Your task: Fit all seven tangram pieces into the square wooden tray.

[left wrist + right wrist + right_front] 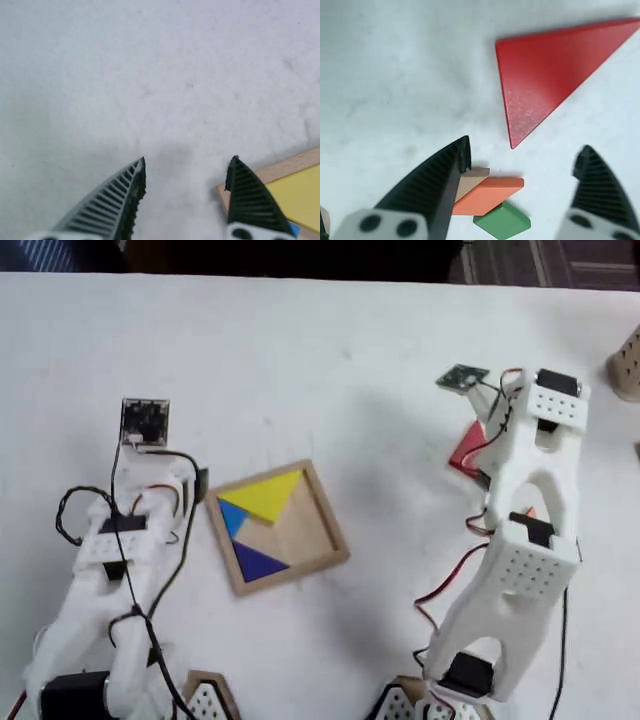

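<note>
A white desk (330, 360) takes up nearly the whole high view. Its surface is matte and faintly mottled, with small grey smudges visible close up. The light is even and diffuse, and the shadows on the desk are soft-edged and pale. Past the desk's far edge, a dark band (300, 255) runs along the top of the frame. A blue striped patch (40, 252) sits at the upper left, and a grey lined surface (560, 260) at the upper right may be flooring. At the right edge a tan perforated object (627, 365) stands on the desk, cut off by the frame.

Robotics lab bench: white table (320, 350), bare circuit board (146, 421)
</note>
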Action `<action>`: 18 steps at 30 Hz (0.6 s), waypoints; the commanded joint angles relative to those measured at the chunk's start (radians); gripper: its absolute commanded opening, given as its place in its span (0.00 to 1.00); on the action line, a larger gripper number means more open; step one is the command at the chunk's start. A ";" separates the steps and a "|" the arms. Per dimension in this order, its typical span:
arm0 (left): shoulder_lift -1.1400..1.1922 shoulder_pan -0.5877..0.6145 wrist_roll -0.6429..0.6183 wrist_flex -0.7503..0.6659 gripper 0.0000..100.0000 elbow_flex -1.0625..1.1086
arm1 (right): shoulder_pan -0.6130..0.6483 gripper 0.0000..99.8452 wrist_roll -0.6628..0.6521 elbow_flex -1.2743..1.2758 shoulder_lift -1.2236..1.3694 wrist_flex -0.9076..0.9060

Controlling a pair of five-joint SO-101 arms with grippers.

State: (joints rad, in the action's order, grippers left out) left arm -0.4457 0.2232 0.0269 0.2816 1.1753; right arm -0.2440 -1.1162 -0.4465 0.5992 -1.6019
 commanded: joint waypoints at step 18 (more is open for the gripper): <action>-0.027 0.005 0.003 0.000 0.27 -0.008 | 0.134 0.28 0.519 0.184 -0.079 0.383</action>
State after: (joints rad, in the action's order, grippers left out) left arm -0.4457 0.2232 0.0269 0.2816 1.1753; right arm -0.1197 -0.6421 -0.2578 0.5884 -1.2566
